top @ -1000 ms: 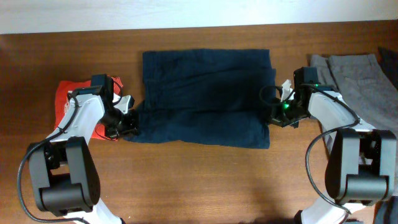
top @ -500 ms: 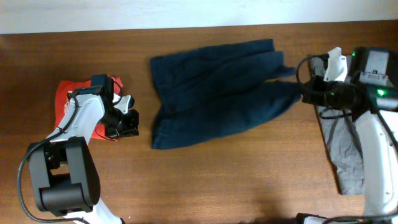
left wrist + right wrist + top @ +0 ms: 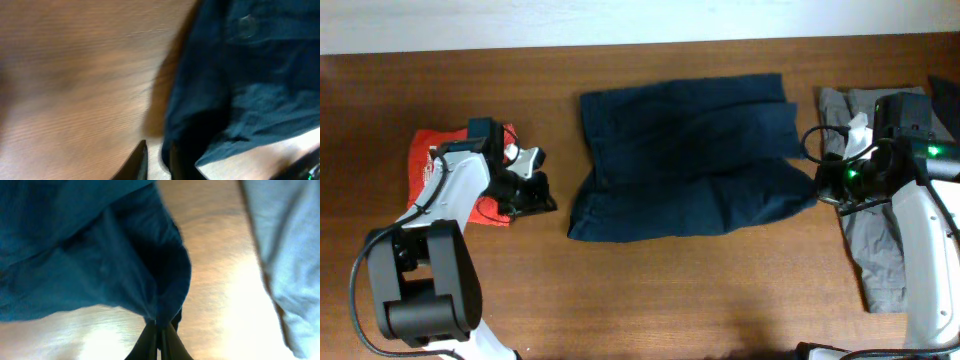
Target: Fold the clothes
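**A:** How do the clothes lie?

**B:** At far left the red T-shirt (image 3: 425, 160) sits folded, partly under the left arm. In the middle of the table (image 3: 670, 300) the navy shorts (image 3: 685, 150) are spread out but skewed. Their top edge slants up to the right, the lower left corner is rumpled, and the lower right corner is drawn to a point. The grey shorts (image 3: 880, 255) run in a long strip down the right edge, under the right arm.

**A:** What changed?

**B:** A second ago the navy shorts were a neat rectangle between both grippers. They have since slid right and lost that shape. The left gripper (image 3: 546, 203) no longer touches them. Half a second ago the right gripper (image 3: 823, 190) was in the upper right, and now it sits lower, at mid-right.

**A:** And the arms?

**B:** The left gripper is low over the wood, just beside the shorts' left edge, pointing right. Its fingers (image 3: 141, 161) stand a slit apart with nothing between them. The right gripper points left, its jaws closed on the shorts' right corner, with a fold pinched at the tips.
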Tool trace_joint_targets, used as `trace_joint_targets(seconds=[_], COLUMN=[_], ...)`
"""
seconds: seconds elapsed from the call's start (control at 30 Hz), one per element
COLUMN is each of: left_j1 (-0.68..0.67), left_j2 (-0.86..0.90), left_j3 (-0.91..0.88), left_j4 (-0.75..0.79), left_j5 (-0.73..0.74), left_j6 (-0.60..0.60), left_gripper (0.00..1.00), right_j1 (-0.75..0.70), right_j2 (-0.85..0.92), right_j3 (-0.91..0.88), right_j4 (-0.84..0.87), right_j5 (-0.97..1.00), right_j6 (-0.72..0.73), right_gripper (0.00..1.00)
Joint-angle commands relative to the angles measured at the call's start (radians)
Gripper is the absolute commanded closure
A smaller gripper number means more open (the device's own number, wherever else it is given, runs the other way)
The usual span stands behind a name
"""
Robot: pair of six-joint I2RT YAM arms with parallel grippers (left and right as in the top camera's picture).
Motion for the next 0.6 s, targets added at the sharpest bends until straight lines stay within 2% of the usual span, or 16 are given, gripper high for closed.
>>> trace_joint_targets(seconds=[0.0, 0.13, 0.23, 0.37, 0.4, 0.47, 0.5, 0.57], left_j1=[-0.055, -0.147, -0.216, -0.292, -0.301, -0.309, -0.310, -0.299], left_j2=[-0.006, -0.006, -0.004, 0.008, 0.013, 0.017, 0.017, 0.007], left_j3=[-0.007, -0.007, -0.007, -0.007, -0.007, -0.007, -0.006, 0.014], left_j4=[0.051, 0.105, 0.112, 0.133, 0.134, 0.134, 0.132, 0.111], left_j5=[0.096, 0.096, 0.073, -0.015, -0.026, -0.022, -0.022, -0.022], left_j6=[0.104, 0.150, 0.195, 0.195, 0.195, 0.192, 0.183, 0.150], left_gripper=[0.77, 0.64, 0.62, 0.63, 0.70, 0.95, 1.00, 1.00], right_j1=[-0.003, -0.003, -0.003, -0.003, -0.003, -0.003, -0.003, -0.003], right_j2=[0.009, 0.016, 0.019, 0.019, 0.019, 0.019, 0.019, 0.019], right_j3=[0.008, 0.008, 0.008, 0.008, 0.008, 0.008, 0.008, 0.008], right_j4=[-0.018, -0.044, -0.048, -0.047, -0.047, -0.043, -0.041, -0.037], right_j5=[0.122, 0.121, 0.121, 0.121, 0.121, 0.121, 0.121, 0.122], right_j6=[0.096, 0.095, 0.094, 0.087, 0.087, 0.087, 0.087, 0.085], right_gripper=[0.94, 0.92, 0.92, 0.92, 0.92, 0.92, 0.92, 0.92])
